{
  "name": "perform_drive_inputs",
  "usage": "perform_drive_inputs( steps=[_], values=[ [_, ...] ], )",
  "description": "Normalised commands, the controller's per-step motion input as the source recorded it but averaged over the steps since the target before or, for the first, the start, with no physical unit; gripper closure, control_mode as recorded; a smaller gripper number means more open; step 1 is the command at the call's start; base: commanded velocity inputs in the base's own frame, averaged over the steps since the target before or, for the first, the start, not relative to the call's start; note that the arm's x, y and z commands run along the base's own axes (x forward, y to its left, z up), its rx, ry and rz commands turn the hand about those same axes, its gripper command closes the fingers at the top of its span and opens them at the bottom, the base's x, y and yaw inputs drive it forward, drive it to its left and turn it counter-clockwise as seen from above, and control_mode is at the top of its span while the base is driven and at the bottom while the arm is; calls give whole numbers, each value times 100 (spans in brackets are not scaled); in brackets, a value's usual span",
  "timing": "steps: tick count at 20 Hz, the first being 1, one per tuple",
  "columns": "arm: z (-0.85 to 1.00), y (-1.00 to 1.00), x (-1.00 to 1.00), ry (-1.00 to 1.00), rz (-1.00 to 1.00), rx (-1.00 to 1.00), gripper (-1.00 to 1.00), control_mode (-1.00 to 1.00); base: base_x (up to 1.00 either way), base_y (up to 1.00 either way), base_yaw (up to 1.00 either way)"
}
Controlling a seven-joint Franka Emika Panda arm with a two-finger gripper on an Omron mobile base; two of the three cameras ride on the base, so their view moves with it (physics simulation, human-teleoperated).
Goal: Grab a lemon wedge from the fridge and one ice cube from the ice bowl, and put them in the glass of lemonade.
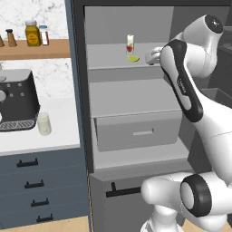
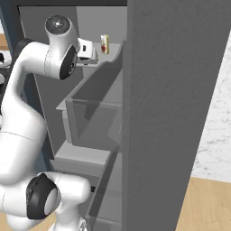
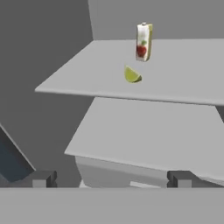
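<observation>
Fridge (image 1: 131, 104) open | arm raised, end effector (image 3: 109, 178) spread wide, empty | facing lemon wedge (image 3: 131, 75)

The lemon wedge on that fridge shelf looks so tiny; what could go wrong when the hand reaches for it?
The small carton stands just behind the lemon wedge, so reaching too deep might topple it. The open hand could also nudge the small, curved wedge away. The shelf edge might catch the fingers.
</observation>
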Motion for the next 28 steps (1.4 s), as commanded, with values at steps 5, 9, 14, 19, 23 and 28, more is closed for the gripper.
perform_drive_inputs(
  steps=[5, 9, 14, 19, 23, 28],
  values=[
    [-11, 0, 36, 0, 6, -1, -100, -100, 0, 0, 0],
    [-7, 0, 34, 0, 5, -3, -100, -100, 0, 0, 0],
    [-3, 0, 33, 0, 5, -3, -100, -100, 0, 0, 0],
    [-1, 0, 32, 0, 6, -3, -100, -100, 0, 0, 0],
    [-2, 0, 32, 1, 5, 0, -100, -100, 0, 0, 0],
    [-8, 0, 34, 5, 2, -1, -100, -100, 0, 0, 0]
  ],
)
